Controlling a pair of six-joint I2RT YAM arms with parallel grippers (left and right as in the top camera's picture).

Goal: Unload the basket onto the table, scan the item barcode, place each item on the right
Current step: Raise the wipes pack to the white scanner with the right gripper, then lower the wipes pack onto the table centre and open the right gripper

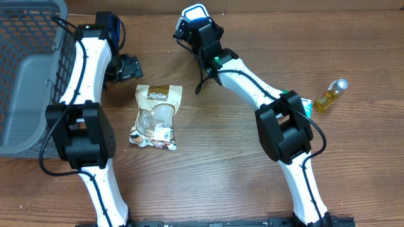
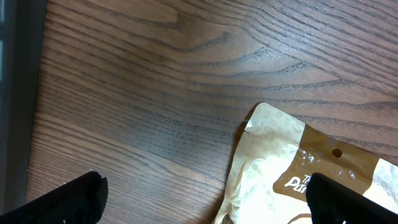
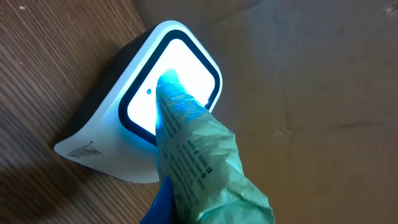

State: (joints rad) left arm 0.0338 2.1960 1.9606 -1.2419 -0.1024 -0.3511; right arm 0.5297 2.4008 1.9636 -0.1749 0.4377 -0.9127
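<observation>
Item under scan: a green packet (image 3: 193,162), crumpled film with small dark print. Its tip is pressed against the lit window of the barcode scanner (image 3: 106,146). No barcode can be made out on the visible face, and the print is too small to read. A blue patch at the packet's lower edge is cut off by the frame and cannot be identified.

The right pincer (image 1: 202,33) is clenched on the green packet. In the wrist view its fingers are hidden behind the film. The scanner is white with a dark rim around a glowing blue-white window, and it stands at the far edge of the counter (image 1: 214,183).

The left pincer (image 1: 129,67) is released, jaws wide and holding nothing. It sits just beyond the top of a tan snack pouch (image 1: 156,116), which lies flat between the arms.

A small bottle (image 1: 331,94) of yellow liquid with a silver cap lies to the right, well apart. A teal object (image 1: 305,104) is mostly hidden behind the right arm and cannot be identified.

Container: a grey mesh basket (image 1: 38,25) is cut off by the left edge. A plain grey floor shows inside.
</observation>
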